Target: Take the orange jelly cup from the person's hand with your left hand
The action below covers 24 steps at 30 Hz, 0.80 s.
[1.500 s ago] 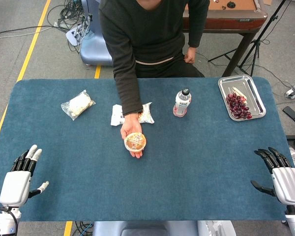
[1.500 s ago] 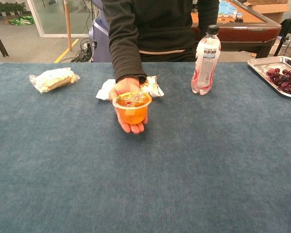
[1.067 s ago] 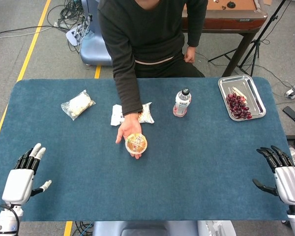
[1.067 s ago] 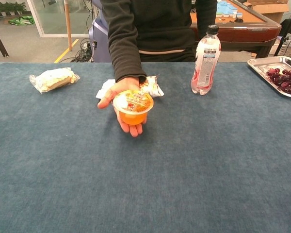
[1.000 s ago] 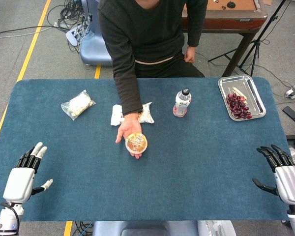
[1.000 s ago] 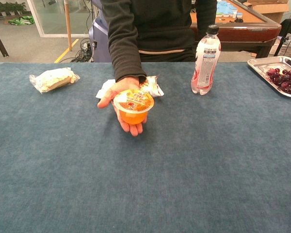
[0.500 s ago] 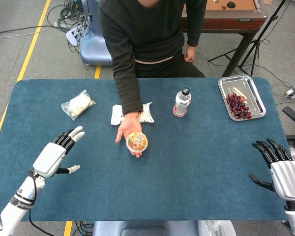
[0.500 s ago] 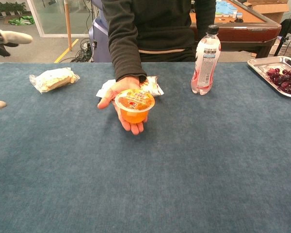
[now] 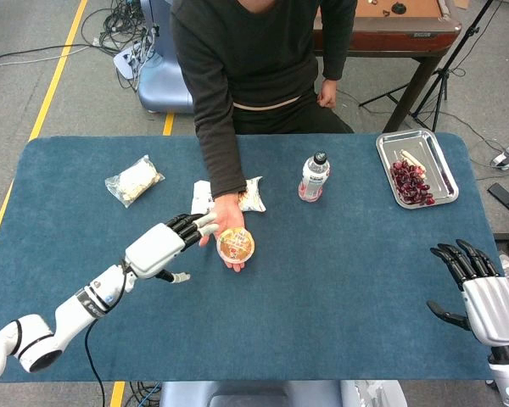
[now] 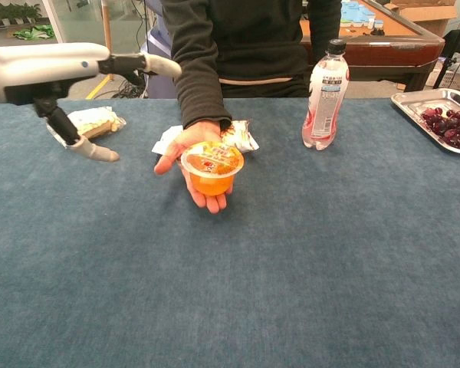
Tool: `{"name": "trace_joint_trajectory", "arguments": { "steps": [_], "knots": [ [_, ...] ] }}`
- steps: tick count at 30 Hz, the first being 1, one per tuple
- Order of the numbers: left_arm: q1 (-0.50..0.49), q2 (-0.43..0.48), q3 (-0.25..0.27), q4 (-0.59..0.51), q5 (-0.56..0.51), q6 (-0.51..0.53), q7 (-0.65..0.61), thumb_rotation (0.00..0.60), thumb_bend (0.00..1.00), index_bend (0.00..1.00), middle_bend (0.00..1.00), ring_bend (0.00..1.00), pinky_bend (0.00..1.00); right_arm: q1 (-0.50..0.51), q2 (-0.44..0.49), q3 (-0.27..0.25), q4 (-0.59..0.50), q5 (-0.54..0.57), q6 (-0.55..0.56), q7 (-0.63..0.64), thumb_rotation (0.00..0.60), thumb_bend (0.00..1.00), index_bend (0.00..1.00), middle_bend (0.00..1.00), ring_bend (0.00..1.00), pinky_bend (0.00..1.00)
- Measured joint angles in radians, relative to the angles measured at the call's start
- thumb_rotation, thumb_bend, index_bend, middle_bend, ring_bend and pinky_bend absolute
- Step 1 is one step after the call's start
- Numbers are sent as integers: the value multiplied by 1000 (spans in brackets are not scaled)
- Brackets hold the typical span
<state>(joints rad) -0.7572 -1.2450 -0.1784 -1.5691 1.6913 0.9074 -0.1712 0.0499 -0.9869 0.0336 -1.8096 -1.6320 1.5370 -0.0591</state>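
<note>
my left hand [image 9: 157, 247] is hovering with fingers spread and holding nothing, just left of centre in the head view, fingertips reaching toward the person's hand [image 9: 225, 222]. in the chest view it is showing at upper left, fingers pointing right above the table, thumb hanging down. the orange jelly cup [image 9: 235, 244] is sitting upright on the person's open palm, at the centre of both views, its foil lid facing up. my fingers are not touching the cup; from the head view i cannot tell whether a fingertip is brushing the person's thumb.

progress, as i am judging it: the approach is under way, but the grasp is not yet made and the cup is resting wholly with the person. left to do: bringing my fingers around the cup's wall, closing on it, and lifting it off the palm.

my right hand [image 9: 485, 301] is idling at the lower right edge of the head view, fingers spread, holding nothing, well apart from the cup.

the surface is a blue cloth-covered table [image 9: 339, 288]. on it: a wrapped snack [image 9: 134, 180] toward the upper left, a second packet [image 9: 253, 195] just behind the person's wrist, a bottle [image 9: 314, 176] standing upright right of centre, and a metal tray [image 9: 437, 157] of dark red fruit at upper right. beyond the table, a grey floor with a yellow line and cables is showing.
</note>
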Motion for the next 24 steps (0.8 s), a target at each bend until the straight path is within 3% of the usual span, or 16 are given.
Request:
{"name": "trace_joint_trajectory", "arguments": {
  "steps": [12, 24],
  "knots": [
    [-176, -113, -28, 84, -128, -210, 155, 600, 172, 16, 0, 0, 89, 0, -8, -1, 36, 16, -7, 39, 600, 111, 189, 173, 72, 176],
    [-292, -179, -34, 140, -267, -337, 261, 600, 172, 26, 0, 0, 90, -18, -12, -11, 64, 37, -1, 68, 600, 111, 189, 173, 72, 176]
  ]
}}
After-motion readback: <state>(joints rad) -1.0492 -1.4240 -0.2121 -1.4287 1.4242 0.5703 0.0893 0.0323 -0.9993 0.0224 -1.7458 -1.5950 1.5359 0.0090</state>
